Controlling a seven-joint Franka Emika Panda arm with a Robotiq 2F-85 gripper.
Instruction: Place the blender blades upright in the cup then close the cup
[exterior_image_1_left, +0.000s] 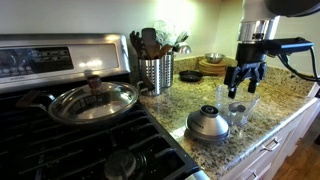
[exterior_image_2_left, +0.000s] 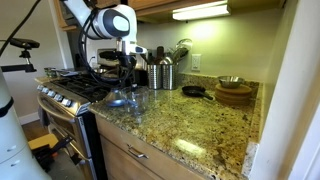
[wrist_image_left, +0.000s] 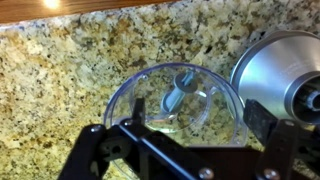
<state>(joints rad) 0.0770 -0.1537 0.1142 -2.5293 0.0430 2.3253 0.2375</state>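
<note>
The clear cup (wrist_image_left: 215, 100) stands on the granite counter, also seen in both exterior views (exterior_image_1_left: 240, 110) (exterior_image_2_left: 139, 98). Inside it the grey-blue blender blades (wrist_image_left: 178, 90) lie on their side. My gripper (wrist_image_left: 199, 116) hangs directly above the cup, open, with nothing between its fingers (wrist_image_left: 262, 120); it also shows above the cup in both exterior views (exterior_image_1_left: 244, 78) (exterior_image_2_left: 127, 72). The silver dome lid (wrist_image_left: 285, 65) (exterior_image_1_left: 208, 122) rests on the counter right beside the cup.
A perforated steel utensil holder (exterior_image_1_left: 155, 72) stands behind, next to the gas stove with a lidded pan (exterior_image_1_left: 95, 100). A black skillet (exterior_image_1_left: 190, 75) and a metal bowl on round wooden boards (exterior_image_1_left: 213, 65) sit further back. The counter's front edge (exterior_image_1_left: 270, 135) runs close to the cup.
</note>
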